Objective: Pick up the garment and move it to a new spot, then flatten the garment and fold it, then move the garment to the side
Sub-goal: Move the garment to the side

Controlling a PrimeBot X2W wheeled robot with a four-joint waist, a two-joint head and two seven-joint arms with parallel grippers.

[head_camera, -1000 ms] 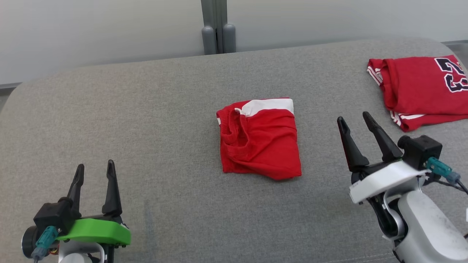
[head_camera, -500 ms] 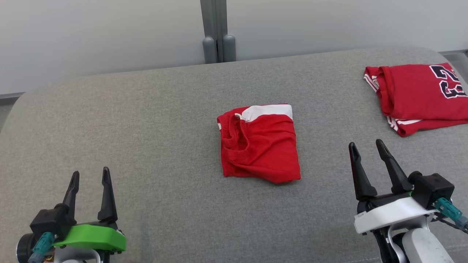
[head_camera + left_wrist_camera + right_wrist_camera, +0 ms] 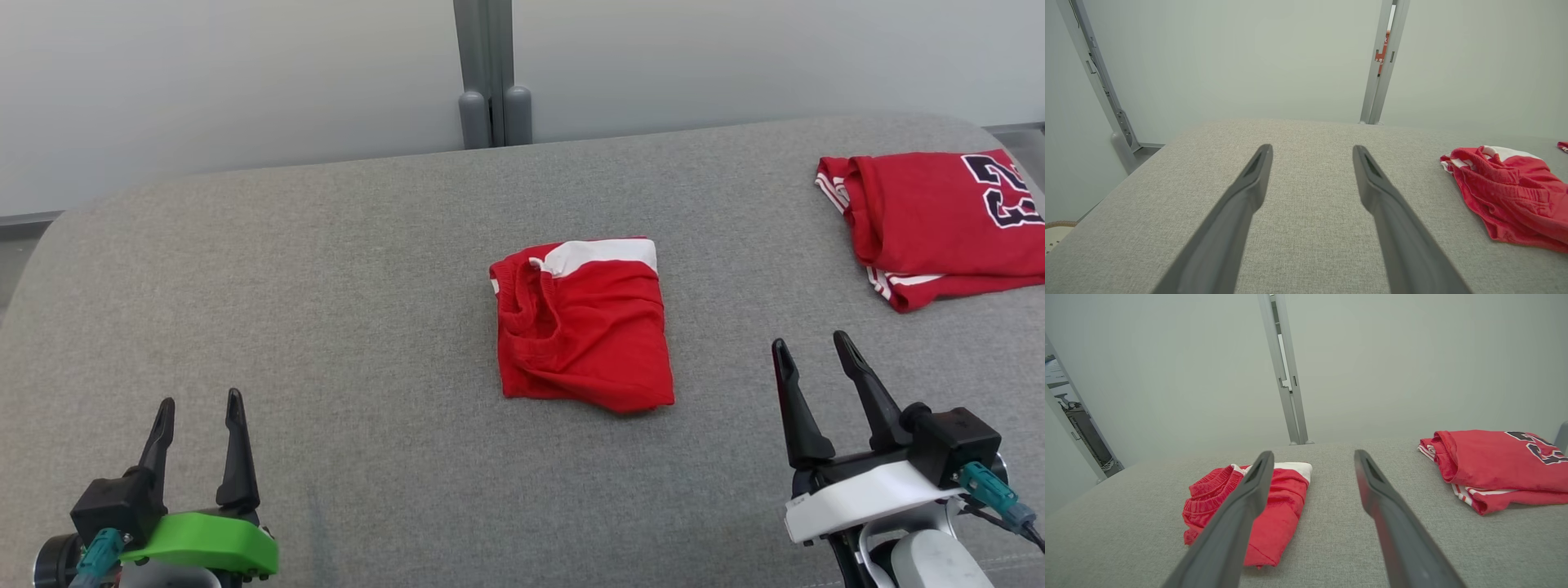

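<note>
Jaws of the left gripper [image 3: 201,398] and right gripper [image 3: 810,340] stand apart, empty, over the grey fabric surface [image 3: 326,286]. Folded red shorts [image 3: 584,327] lie mid-surface between them; a red numbered jersey [image 3: 931,216] lies far right.

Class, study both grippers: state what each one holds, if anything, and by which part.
Nothing is held. The left gripper and the right gripper both stand open, apart from the folded red garment.

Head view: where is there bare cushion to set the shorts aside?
Widest bare patch: the left half of the cushion, from the shorts to the left edge, beyond the left gripper. A narrower strip lies between shorts and jersey. Crowded: the far right, with the jersey and the right gripper near it.
</note>
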